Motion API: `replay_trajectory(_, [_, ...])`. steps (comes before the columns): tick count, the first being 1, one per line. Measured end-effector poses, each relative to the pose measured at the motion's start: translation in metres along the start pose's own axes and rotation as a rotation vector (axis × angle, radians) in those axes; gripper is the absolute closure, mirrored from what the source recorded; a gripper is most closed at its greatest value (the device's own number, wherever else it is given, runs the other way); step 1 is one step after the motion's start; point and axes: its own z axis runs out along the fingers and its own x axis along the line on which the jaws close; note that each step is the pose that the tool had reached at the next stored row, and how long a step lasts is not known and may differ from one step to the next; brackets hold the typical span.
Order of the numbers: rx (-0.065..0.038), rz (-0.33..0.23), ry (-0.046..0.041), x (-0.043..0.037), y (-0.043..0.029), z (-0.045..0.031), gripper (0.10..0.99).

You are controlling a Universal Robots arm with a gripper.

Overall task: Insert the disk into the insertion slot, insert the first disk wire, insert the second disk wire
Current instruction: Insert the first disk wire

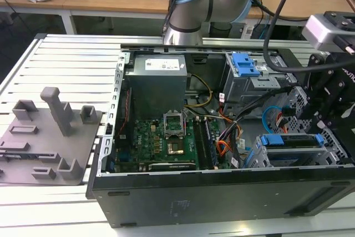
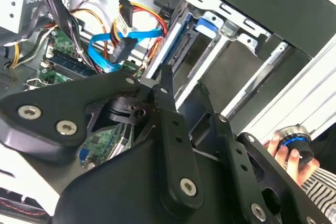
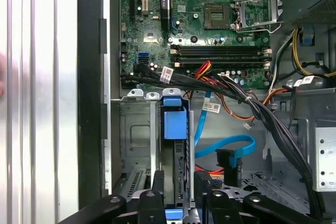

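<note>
A pale slatted counter (image 1: 66, 65) carries an open black tower computer case (image 1: 222, 198) lying on its side. The grey and light-blue robot arm (image 1: 188, 9) rises behind the case. Inside, a grey power supply box (image 1: 155, 84) sits next to the green motherboard (image 1: 155, 140). On the counter at the exterior view's left lies a grey fixture plate with upright blocks (image 1: 50, 137).

Toward the exterior view's right, a taller grey cage (image 1: 252, 84) bears a blue latch (image 1: 244, 65). Nearer the case's front wall stands the insertion slot (image 1: 288, 159), a perforated silver cage. The disk (image 1: 291, 140) sits inside it, its blue caddy showing along the cage's open side.

The black hand (image 3: 180, 184) is at the disk's end. It stands released, its jaws part open.

The second disk wire (image 3: 233, 142) loops beside the cage, and its dark plug (image 3: 227, 162) lies apart from the disk. The first disk wire (image 2: 147, 10) ends in a black plug (image 2: 124, 4) close to that blue cable.
</note>
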Motion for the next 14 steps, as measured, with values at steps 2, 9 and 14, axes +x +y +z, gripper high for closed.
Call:
replay_trajectory(2, [0.000, 0.000, 0.0010, -0.0058, 0.0000, 0.0000, 0.725])
replay_trajectory(9, [0.000, 0.001, 0.0222, -0.0466, 0.0006, -0.0003, 0.725])
replay_trajectory(14, [0.000, 0.001, 0.0248, -0.0503, 0.0020, 0.0008, 0.725])
